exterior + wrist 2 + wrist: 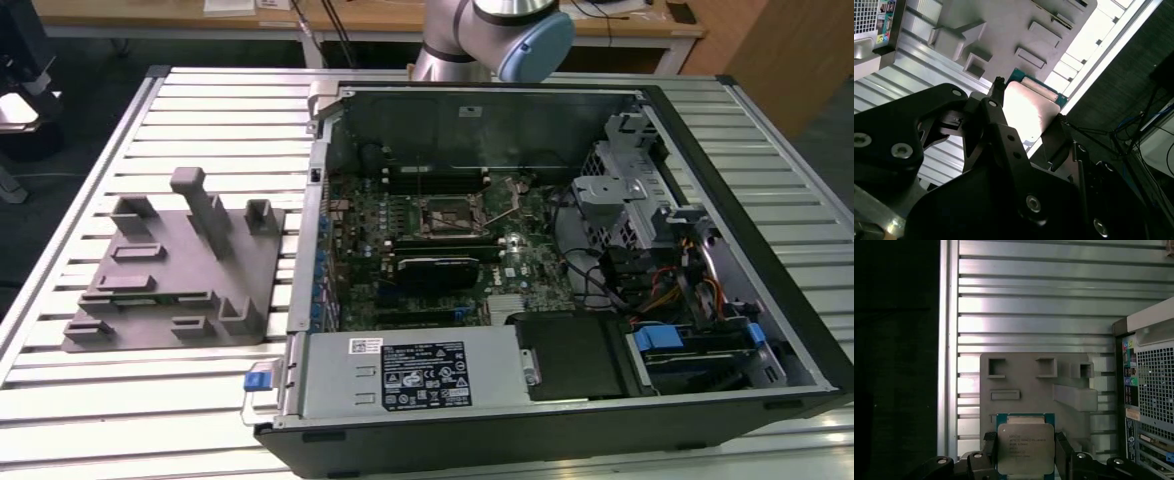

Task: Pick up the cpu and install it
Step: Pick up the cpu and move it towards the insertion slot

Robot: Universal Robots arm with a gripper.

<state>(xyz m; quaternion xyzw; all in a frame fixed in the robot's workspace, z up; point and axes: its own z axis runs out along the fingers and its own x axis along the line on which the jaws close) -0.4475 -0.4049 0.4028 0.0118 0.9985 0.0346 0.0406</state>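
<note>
The gripper (1025,454) is clamped on the cpu (1025,440), a finger against each opposite edge, which leaves the silver lid uncovered (green board edging shows behind it). The chip hangs above the grey fixture (1019,375) on the slatted table (1029,300). By my judgement it is picked up but not yet installed in the open computer case (534,250).

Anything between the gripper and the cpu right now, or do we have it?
Nothing visible stands between them. In both wrist views the gripper grips the cpu by two opposite edges, with the grey fixture behind it.
</note>
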